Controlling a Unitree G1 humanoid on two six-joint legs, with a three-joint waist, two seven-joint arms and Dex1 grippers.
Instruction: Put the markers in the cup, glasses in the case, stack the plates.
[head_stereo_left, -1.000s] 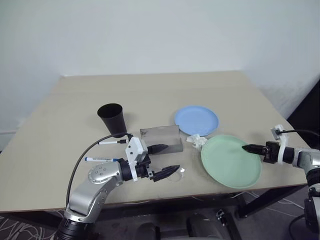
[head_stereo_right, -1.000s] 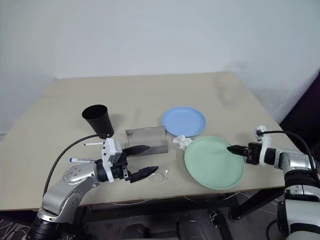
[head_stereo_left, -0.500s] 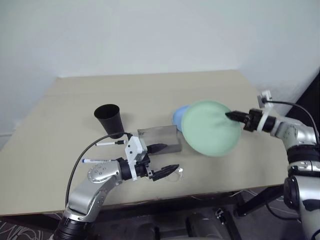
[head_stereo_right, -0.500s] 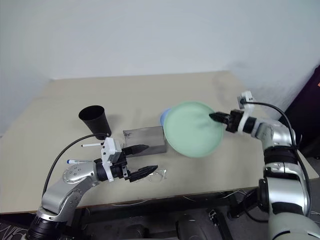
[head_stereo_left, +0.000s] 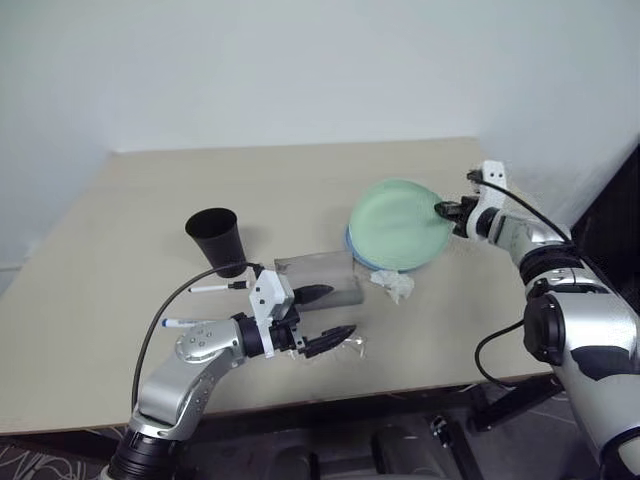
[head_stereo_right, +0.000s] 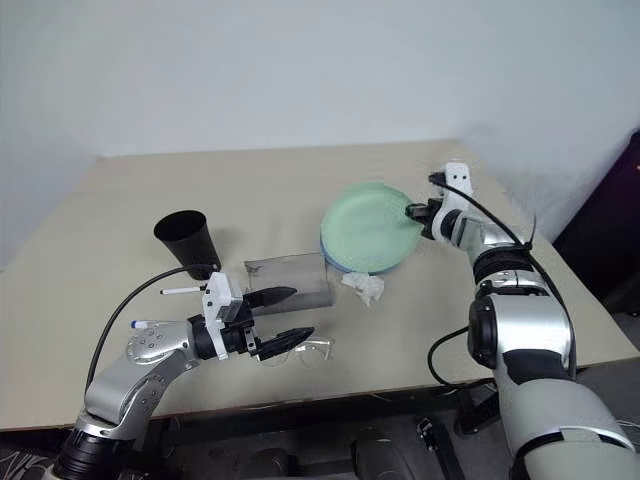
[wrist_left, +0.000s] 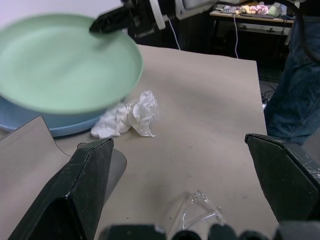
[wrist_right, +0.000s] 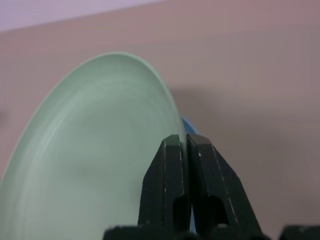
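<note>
Glasses lie on the table just past my left gripper, fingers spread, holding nothing. To the right, my right gripper is clamped on the green plate's rim, tilted directly over the blue plate, ready to lower.

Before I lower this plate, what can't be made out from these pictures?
- Blue plate: mostly covered by the green plate in the head views; whether the two touch can't be told.
- Glasses: cut off by the bottom edge in the left wrist view; partly behind the left gripper in the head views.
- Markers: partly hidden by the left arm and cable; cap colours too small.
- Case: inside not visible.
</note>
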